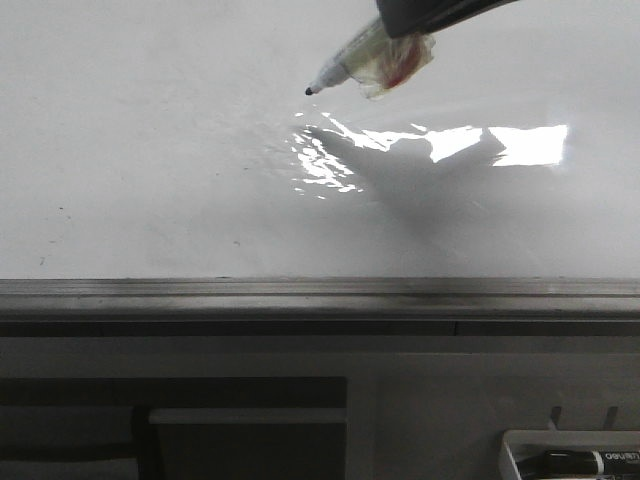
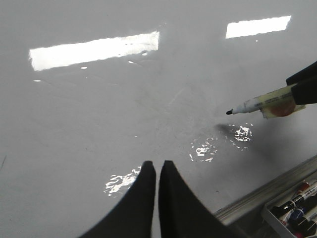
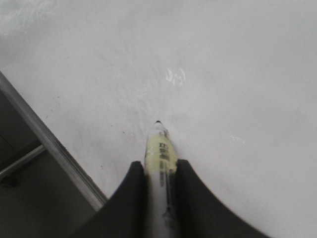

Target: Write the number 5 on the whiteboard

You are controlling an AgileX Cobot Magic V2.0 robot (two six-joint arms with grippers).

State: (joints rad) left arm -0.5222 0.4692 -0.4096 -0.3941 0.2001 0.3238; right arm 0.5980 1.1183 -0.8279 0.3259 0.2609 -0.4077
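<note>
The whiteboard (image 1: 150, 150) is a glossy white surface with glare patches that fills most of every view. No number 5 shows on it. My right gripper (image 1: 405, 25) is shut on a white marker (image 1: 350, 62) with a yellowish taped barrel. Its black tip points left over the board, and its shadow lies apart from the tip. In the right wrist view the marker (image 3: 159, 148) sticks out between the fingers of that gripper (image 3: 159, 168). My left gripper (image 2: 157, 168) hangs shut over the whiteboard (image 2: 99, 124) with nothing in it, left of the marker (image 2: 257, 104).
A grey metal ledge (image 1: 320, 295) runs along the board's near edge. A small white tray (image 1: 570, 460) with a black marker sits at the front right. A few tiny dark specks (image 1: 60, 210) mark the board's left part.
</note>
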